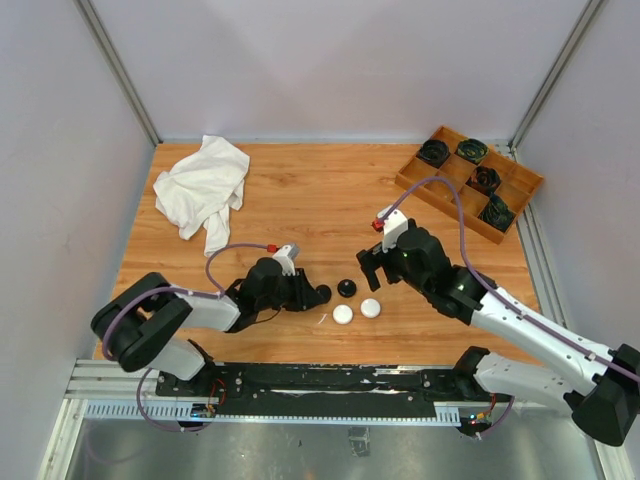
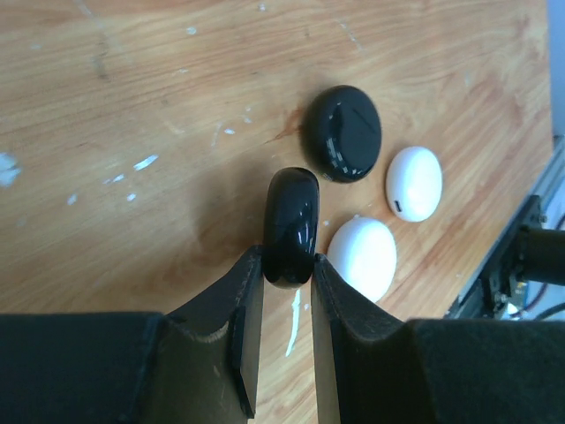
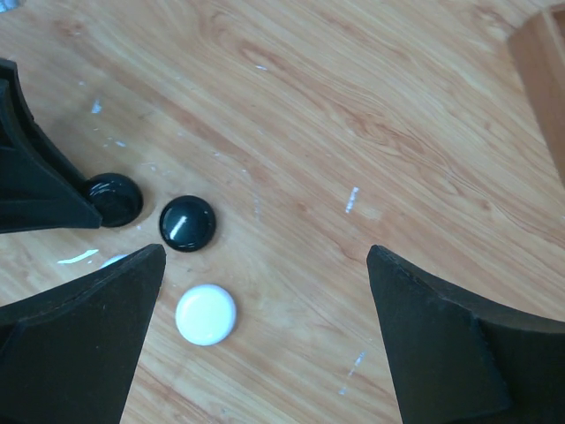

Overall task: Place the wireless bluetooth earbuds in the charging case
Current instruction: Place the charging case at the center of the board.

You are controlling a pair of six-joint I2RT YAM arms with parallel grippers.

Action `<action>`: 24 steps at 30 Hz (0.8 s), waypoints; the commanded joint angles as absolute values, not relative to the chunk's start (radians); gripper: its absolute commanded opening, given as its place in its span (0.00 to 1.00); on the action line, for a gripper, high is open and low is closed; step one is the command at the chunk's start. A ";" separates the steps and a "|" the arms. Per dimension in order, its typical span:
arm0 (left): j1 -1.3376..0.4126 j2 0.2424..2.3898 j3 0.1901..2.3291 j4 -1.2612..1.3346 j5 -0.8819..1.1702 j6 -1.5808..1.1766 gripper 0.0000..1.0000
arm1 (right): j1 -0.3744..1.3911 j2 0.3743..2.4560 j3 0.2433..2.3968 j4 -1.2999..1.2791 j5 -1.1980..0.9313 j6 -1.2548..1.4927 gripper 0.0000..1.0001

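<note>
My left gripper (image 1: pixel 312 293) is shut on a black round case (image 2: pixel 291 225), held on edge just above the table; it also shows in the right wrist view (image 3: pixel 115 199). A second black case (image 1: pixel 347 288) lies flat beside it. Two white cases (image 1: pixel 343 314) (image 1: pixel 371 308) lie just nearer. My right gripper (image 1: pixel 372 268) hangs open and empty above the table, right of these cases (image 3: pixel 267 256). A thin white sliver (image 2: pixel 293 322) lies on the wood under my left jaws; I cannot tell if it is an earbud. No other earbud shows.
A crumpled white cloth (image 1: pixel 205 190) lies at the back left. A wooden compartment tray (image 1: pixel 520 185) with several dark round items stands at the back right. White walls enclose the table on three sides.
</note>
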State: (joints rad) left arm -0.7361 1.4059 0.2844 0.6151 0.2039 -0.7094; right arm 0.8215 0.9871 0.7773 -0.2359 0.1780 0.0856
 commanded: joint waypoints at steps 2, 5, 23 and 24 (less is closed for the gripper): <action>-0.733 1.548 0.375 0.621 0.267 -0.777 0.02 | 0.795 0.912 0.731 -0.210 0.309 0.112 0.98; -0.733 1.594 0.403 0.621 0.296 -0.792 0.09 | 0.791 0.879 0.712 -0.203 0.311 0.114 0.99; -0.732 1.475 0.377 0.468 0.155 -0.776 0.71 | 0.783 0.833 0.691 -0.210 0.340 0.130 0.99; -0.730 1.462 0.377 0.455 0.148 -0.771 0.86 | 0.782 0.833 0.695 -0.220 0.341 0.131 0.99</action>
